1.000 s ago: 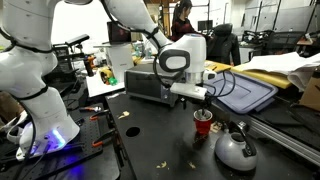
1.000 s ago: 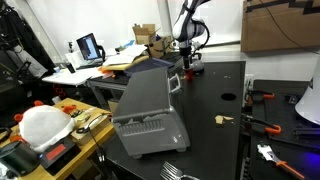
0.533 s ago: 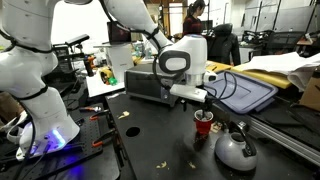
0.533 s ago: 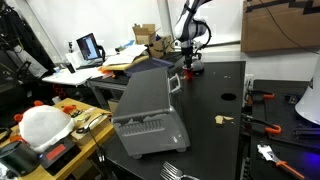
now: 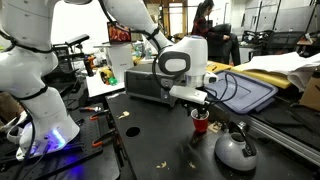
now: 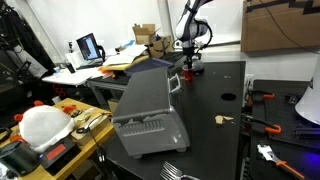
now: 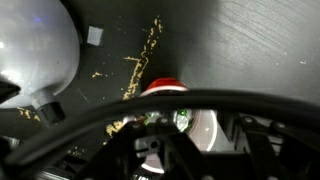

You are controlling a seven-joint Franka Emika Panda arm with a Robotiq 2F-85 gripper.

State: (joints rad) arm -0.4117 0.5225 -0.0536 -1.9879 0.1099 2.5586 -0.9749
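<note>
A red cup [image 5: 201, 125] with a white inside stands on the black table [image 5: 150, 140]. It also shows in the other exterior view [image 6: 187, 72] and in the wrist view [image 7: 165, 87]. My gripper [image 5: 200, 106] hangs straight over the cup, fingertips at its rim, also seen from afar in an exterior view [image 6: 187, 62]. In the wrist view the dark fingers [image 7: 190, 135] stand apart, one inside the cup's opening and one outside the cup, and look open. A small green spot shows inside the cup. A dark cable arcs across the wrist view and hides part of the jaws.
A grey rounded kettle [image 5: 235, 150] sits close beside the cup, also in the wrist view [image 7: 35, 50]. A grey box-like appliance [image 5: 150, 85] stands behind, large in an exterior view [image 6: 145, 110]. A blue tray [image 5: 250, 95] lies beyond. Crumbs dot the table.
My gripper has sunk a little towards the red cup and now covers its top. A person in the background has walked to the right.
</note>
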